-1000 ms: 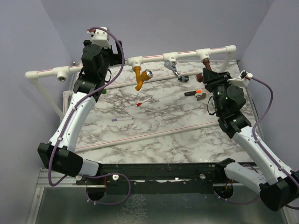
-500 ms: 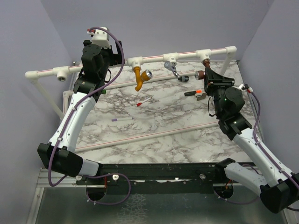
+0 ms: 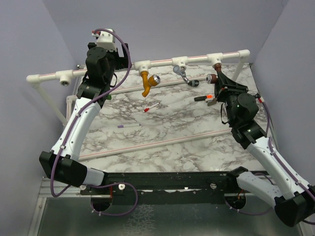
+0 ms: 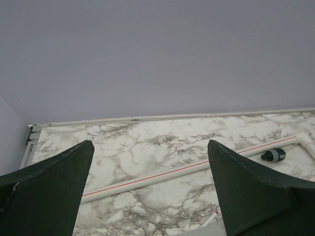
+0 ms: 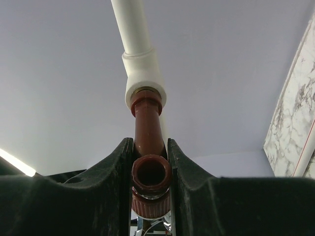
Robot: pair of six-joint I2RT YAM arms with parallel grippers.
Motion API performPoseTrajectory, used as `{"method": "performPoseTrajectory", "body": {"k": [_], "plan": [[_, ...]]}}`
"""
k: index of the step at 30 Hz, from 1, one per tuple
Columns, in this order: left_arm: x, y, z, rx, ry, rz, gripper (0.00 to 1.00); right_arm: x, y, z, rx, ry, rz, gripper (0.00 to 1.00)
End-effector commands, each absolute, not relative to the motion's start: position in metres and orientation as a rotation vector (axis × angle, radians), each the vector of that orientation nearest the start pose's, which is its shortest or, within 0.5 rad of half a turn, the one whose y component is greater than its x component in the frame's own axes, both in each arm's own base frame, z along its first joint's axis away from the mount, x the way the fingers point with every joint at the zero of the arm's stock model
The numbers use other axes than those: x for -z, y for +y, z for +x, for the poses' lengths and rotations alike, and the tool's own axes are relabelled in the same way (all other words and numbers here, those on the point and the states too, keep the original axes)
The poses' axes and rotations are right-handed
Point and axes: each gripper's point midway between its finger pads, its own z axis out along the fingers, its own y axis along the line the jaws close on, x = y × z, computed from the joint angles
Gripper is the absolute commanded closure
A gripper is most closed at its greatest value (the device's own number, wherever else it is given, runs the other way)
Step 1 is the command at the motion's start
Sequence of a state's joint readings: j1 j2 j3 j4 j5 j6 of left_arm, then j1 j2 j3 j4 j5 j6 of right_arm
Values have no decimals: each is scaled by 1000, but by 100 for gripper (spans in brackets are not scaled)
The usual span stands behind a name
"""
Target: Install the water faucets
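**pipefan:** What's your feed showing, left to right?

**yam_op:** From my chair, the left gripper (image 4: 150, 162) is way up at the far left, near the white pipe (image 3: 162, 61). Its fingers (image 4: 49, 187) are spread wide and gripping nothing. That wrist cam gives me the marble table (image 4: 147, 142) and the wall. Further left on the pipe there's a bare tee socket (image 3: 64, 81).

**pipefan:** And the faucets?

**yam_op:** The mustard-orange faucet (image 3: 147, 81) sits in the tee just right of the left arm, spout down, chrome knob on its right. Nearer me on the marble are a purple marker (image 3: 128, 126) and a red-and-white one (image 3: 150, 107), both lying loose. The silver-grey faucet (image 3: 181, 71) hangs from the next tee along. Just right of it and lower, what looks like a small black-and-grey fitting (image 3: 193, 82) lies on the table by the end of the thinner red-striped pipe (image 3: 147, 87). A black-and-orange piece (image 3: 206, 98) lies a bit nearer me.

**pipefan:** Right arm?

**yam_op:** The right gripper (image 5: 150, 147) is pinched narrow on the dark brown faucet (image 5: 147, 118), with a finger on each side of its body. In the wrist cam the faucet's stem runs straight up, and its collar meets the mouth of the right-hand tee.
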State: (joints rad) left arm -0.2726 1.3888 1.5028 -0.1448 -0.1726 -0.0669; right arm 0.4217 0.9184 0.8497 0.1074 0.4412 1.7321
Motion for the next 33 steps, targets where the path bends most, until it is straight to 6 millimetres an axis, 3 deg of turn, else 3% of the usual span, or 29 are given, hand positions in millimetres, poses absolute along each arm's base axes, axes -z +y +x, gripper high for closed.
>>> {"method": "performPoseTrajectory", "body": {"k": [1,5,11,17,25,33], "plan": [[-341,-95,452,92,1805,41,1,-393,114,328,-1392,1088,1323,67],[-340,-94,452,88,1808,41,1,-392,114,326,-1378,1102,1315,46],[-340,-94,452,87,1808,41,1,-394,112,321,-1361,1116,1298,32],[-340,-94,452,87,1808,41,1,-391,101,308,-1263,1166,1276,27],[-339,-95,452,89,1809,41,1,-400,83,285,-1053,1253,1107,25],[-340,-95,452,91,1806,41,1,-422,65,257,-721,1357,694,26]]}}
